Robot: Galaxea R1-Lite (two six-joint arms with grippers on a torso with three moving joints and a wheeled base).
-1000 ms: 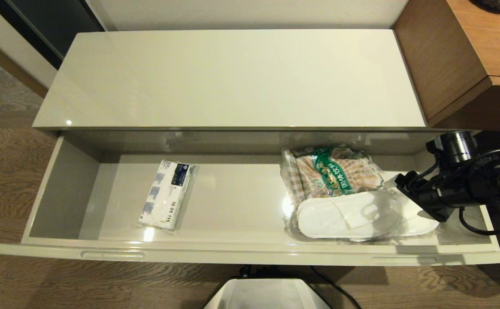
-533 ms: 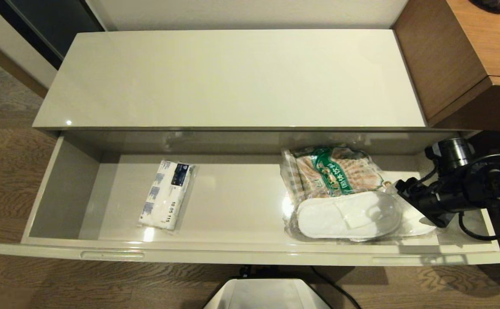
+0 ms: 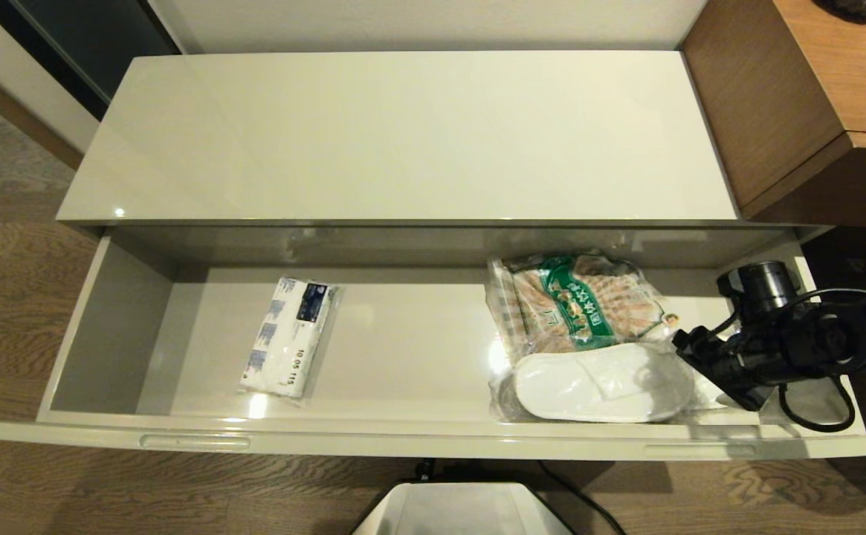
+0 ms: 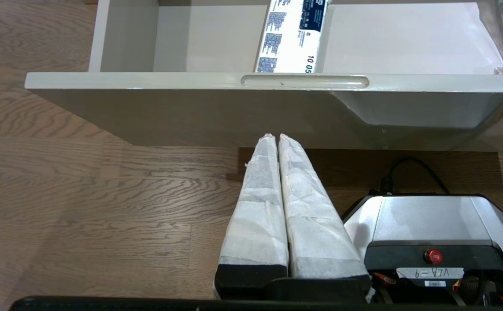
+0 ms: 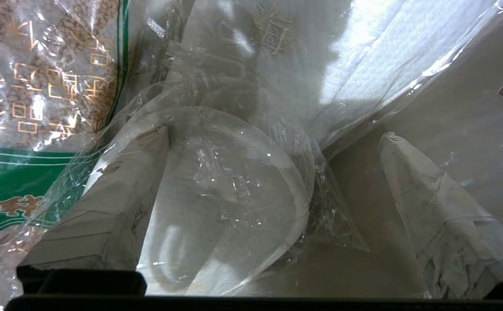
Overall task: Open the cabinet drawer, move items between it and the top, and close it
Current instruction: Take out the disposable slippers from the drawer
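Down inside the wide, glossy cream-grey cabinet drawer (image 3: 105, 327), pulled fully out, my right pincer (image 3: 689, 355) stands with its taped fingers (image 5: 117, 198) spread wide around the heel end of the flat white slippers sealed in a clear plastic bag (image 3: 600, 386). One finger presses under the film near the crinkly clear packet with brown pattern and green label (image 3: 574, 301), which overlaps the slippers' far edge; the other sits on the bare drawer floor.

To grip well, I judge I should close on slipper and film together, low and square, since slack plastic alone may slip or tear. The packet may drag along if its edge is caught.

The drawer's right wall and front lip lie near my wrist, so the lift should go straight up before swinging back. The glossy cream-white long slab of the cabinet top (image 3: 403, 134) offers broad room for setting down. A small white tissue pack with a dark blue label (image 3: 289, 336) lies well apart.

My left pincer (image 4: 277, 137), fingers pressed together, hangs below the drawer front.
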